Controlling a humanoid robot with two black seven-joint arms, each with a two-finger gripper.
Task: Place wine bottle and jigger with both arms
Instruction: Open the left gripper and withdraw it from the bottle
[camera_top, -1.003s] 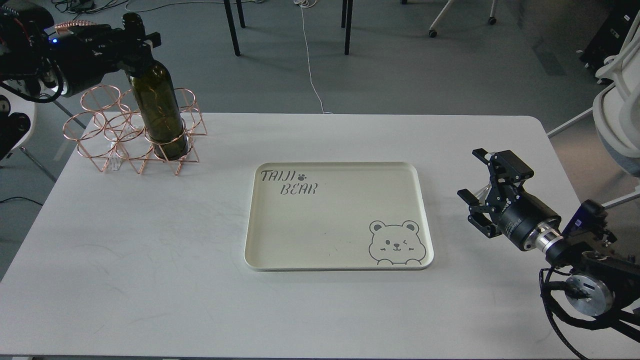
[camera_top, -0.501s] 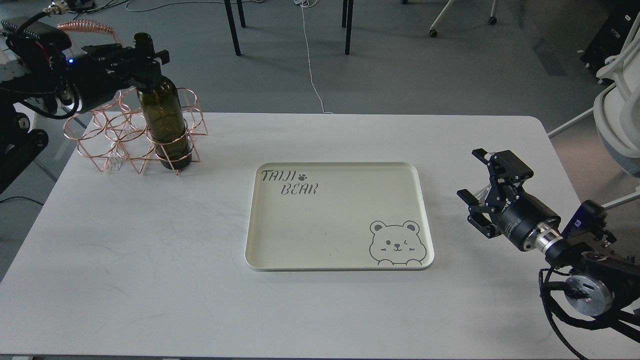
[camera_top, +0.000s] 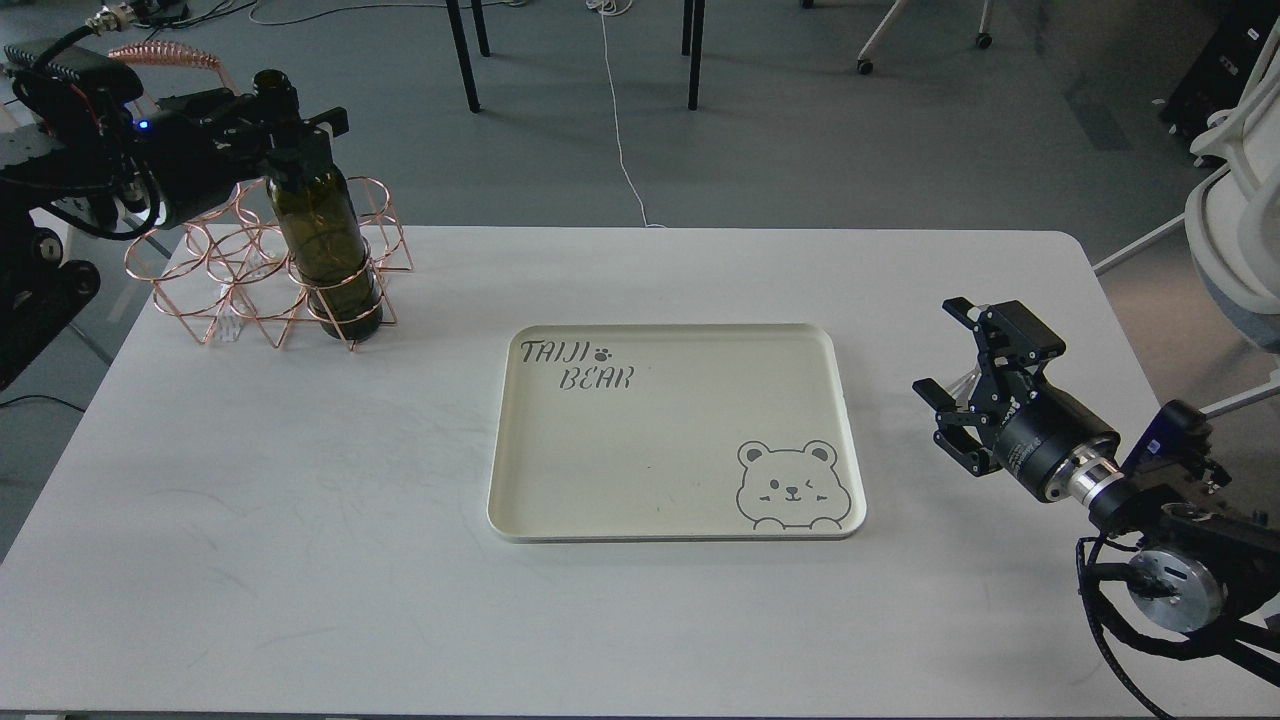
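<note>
The wine bottle (camera_top: 325, 240), dark olive-green, stands upright in the front right ring of a copper wire rack (camera_top: 215, 275) at the table's back left. My left gripper (camera_top: 290, 135) comes in from the left and is open around the bottle's neck just below the mouth. My right gripper (camera_top: 947, 350) hovers over the table's right side, to the right of the tray, with its fingers spread wide and nothing held between them. The jigger is not in view.
A cream tray (camera_top: 840, 420) with a bear drawing and "TAIJI BEAR" lettering lies flat at the table's middle. The white table (camera_top: 300, 520) ends close behind the rack. Chair legs and cables are on the floor beyond.
My left gripper has lowered the bottle into the rack ring, and the bottle now sits deeper. The right arm has not moved.
</note>
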